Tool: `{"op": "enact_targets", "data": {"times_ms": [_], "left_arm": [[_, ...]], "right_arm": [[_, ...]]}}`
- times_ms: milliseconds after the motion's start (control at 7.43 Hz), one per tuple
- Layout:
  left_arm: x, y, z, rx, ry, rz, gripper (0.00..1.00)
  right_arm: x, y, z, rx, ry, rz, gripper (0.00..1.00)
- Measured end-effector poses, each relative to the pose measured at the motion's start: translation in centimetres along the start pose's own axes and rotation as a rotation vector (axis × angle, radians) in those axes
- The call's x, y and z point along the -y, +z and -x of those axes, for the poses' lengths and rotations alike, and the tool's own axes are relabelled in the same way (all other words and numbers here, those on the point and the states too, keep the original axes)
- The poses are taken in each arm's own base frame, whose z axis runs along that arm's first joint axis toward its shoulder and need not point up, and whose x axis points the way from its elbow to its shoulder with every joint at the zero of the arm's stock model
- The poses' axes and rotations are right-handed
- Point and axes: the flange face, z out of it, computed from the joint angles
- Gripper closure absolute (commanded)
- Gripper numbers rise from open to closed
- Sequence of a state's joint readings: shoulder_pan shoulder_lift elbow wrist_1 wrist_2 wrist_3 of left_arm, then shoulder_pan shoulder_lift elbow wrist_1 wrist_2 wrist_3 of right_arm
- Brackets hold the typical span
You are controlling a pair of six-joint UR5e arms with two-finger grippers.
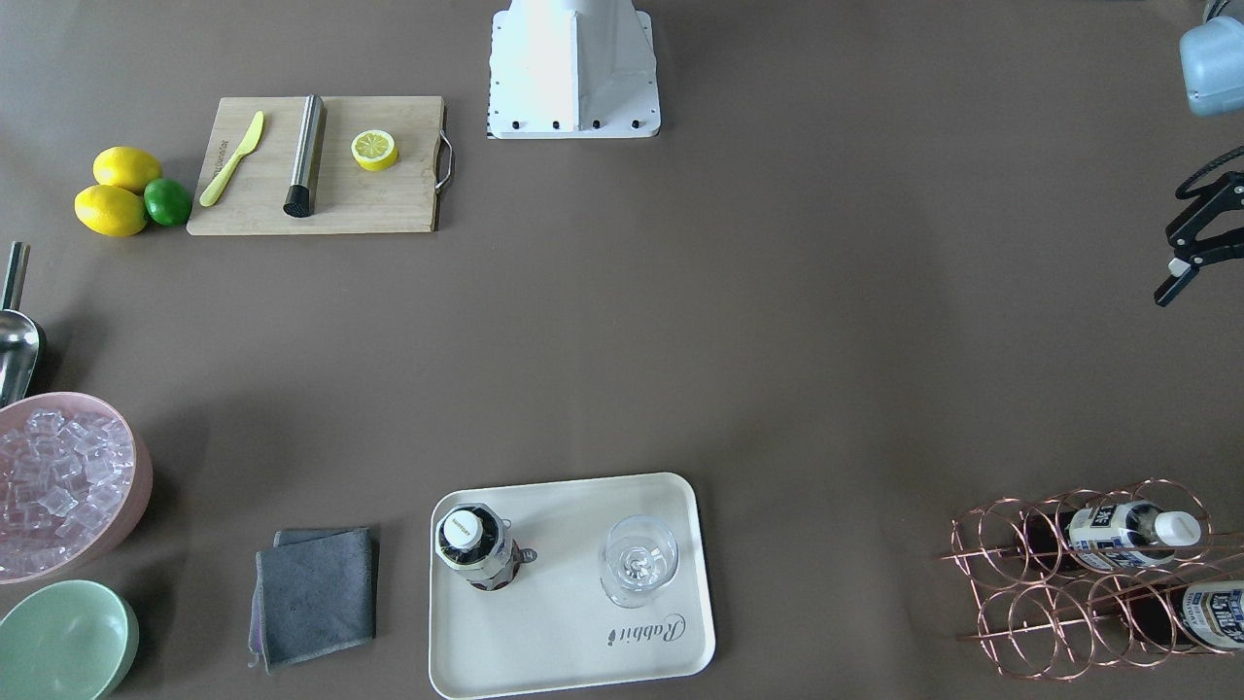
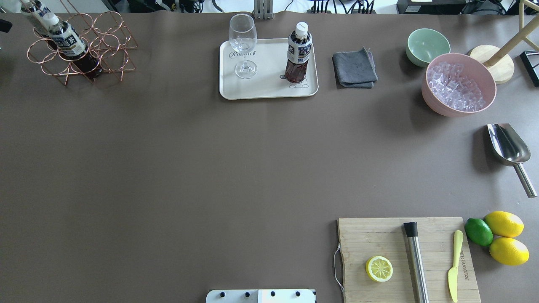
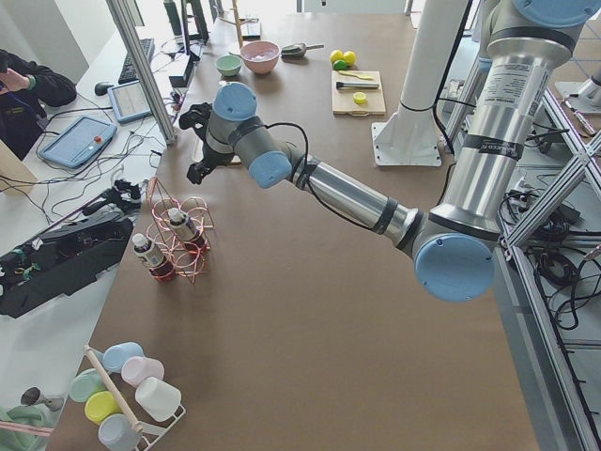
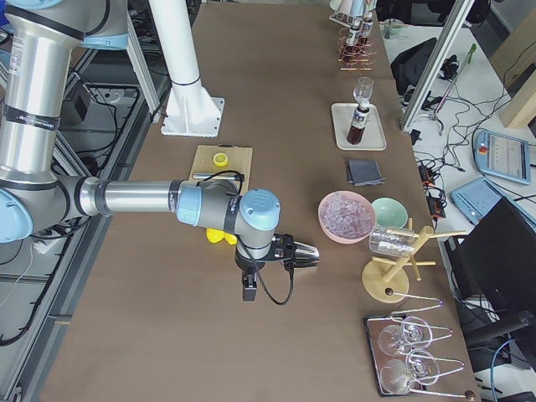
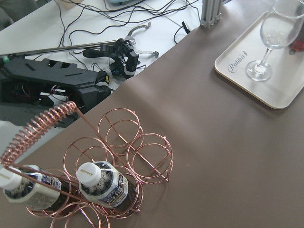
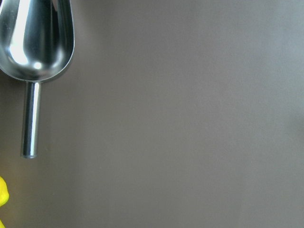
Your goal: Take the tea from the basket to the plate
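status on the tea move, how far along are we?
Done: one tea stands upright on the plate, beside the glass. In hand: nothing that shows; the left gripper hangs near the basket with no bottle in it. Left: perhaps nothing. One bottle and a second lie in the basket, if those must go too.

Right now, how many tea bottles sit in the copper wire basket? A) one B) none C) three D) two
D: two tea bottles sit in the basket rings; the third bottle stands upright on the plate beside the glass.
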State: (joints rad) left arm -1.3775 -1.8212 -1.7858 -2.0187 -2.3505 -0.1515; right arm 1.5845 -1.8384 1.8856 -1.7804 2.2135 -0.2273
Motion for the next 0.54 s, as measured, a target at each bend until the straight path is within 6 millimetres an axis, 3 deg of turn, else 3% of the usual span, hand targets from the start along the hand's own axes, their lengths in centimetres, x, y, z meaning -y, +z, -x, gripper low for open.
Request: {"op": "enact_targets", "data": {"times_ms": [135, 269, 538], "left_arm": [[-1.6, 0.1, 0.7, 0.006, -0.12, 0.015, 0.02], [-5.6, 0.1, 2.9, 0.032, -0.252, 0.053, 0.02], [-14.8, -0.6, 10.7, 0.12, -0.483, 0.13, 0.02]], "right_arm": [[0.0, 0.3, -0.7, 0.003, 0.017, 0.003, 0.0], [0.1, 0.4, -1.1, 0.002, 0.024, -0.005, 0.0], [0.3, 0.2, -1.5, -0.005, 0.018, -0.035, 0.0]]}}
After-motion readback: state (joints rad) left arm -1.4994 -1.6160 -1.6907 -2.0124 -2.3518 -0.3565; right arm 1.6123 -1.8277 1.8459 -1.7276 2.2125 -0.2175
